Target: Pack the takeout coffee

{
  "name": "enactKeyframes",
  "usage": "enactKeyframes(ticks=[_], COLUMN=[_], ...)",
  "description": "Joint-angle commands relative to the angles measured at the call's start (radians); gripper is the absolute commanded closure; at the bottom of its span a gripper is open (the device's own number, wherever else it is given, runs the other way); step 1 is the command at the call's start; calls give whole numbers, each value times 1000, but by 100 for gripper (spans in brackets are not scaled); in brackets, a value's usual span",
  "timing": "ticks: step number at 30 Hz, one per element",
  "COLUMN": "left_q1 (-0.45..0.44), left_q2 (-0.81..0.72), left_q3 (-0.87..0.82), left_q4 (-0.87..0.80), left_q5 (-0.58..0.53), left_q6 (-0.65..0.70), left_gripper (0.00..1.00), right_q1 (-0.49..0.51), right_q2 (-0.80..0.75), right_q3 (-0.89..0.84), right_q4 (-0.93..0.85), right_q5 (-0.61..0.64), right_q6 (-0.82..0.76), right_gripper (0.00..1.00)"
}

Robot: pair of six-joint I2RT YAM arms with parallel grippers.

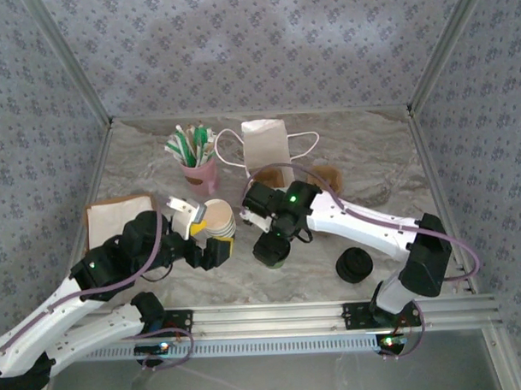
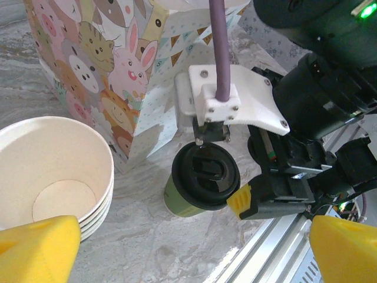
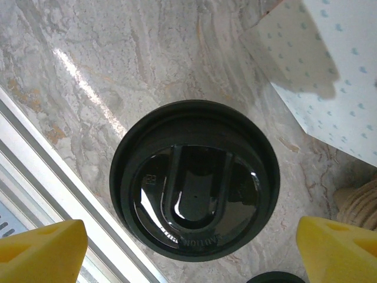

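The takeout coffee [image 3: 194, 197], a small paper cup with an olive-brown side and a round black lid, stands upright on the marble bench [image 1: 389, 190], near its front edge and roughly midway between the two arms.

The right tool [image 3: 189, 250] hangs directly above the cup, pointing straight down. Its jaws are spread wide and its two yellow fingertips sit one on each side of the lid, with bench showing between each tip and the lid rim. It grips nothing. The cup's long axis is vertical and lines up with the tool's downward reach, so a straight descent looks enough to bring the fingers around the cup wall.

The left tool [image 2: 191, 250] is also spread wide and empty. It sits higher and off to the cup's left, just beside a stack of lidless cups [image 2: 53, 171]. The right arm is clearly the nearer one to the coffee.

A paper bag [image 1: 266, 152] stands upright just behind the cup, farther from the arms, its opening facing up. The cup would likely need to be lifted above that rim.
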Motion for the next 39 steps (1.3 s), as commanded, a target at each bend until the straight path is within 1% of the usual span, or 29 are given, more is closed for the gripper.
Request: enactKeyframes(ticks=[1,13,17,20,24,28,39], left_q1=[-3,-3,-2,-1,-2,-1,-1], left_q2=[-1,1,6,11,16,16,16], left_q3=[4,-2,-7,-8,-9,-10,-10], left_q4=[-4,4,10,13,16,18,18], left_q5=[-16,-17,-14,-12,-11,-11,-11], left_q6=[24,22,21,22,23,24,21], left_gripper=[1,1,0,1,1,1,0], right_q1=[10,29,27,28,26,26,26], right_q2=[20,55,63,69,76,84,93], right_q3=[27,24,24,26,26,23,22], right_q4=[-25,-10,-7,-15,-13,-9,5], right_q5=[11,30,35,24,21,18,14], right_q6=[-8,38,45,58,70,75,83], right_gripper=[6,12,19,21,21,17,18])
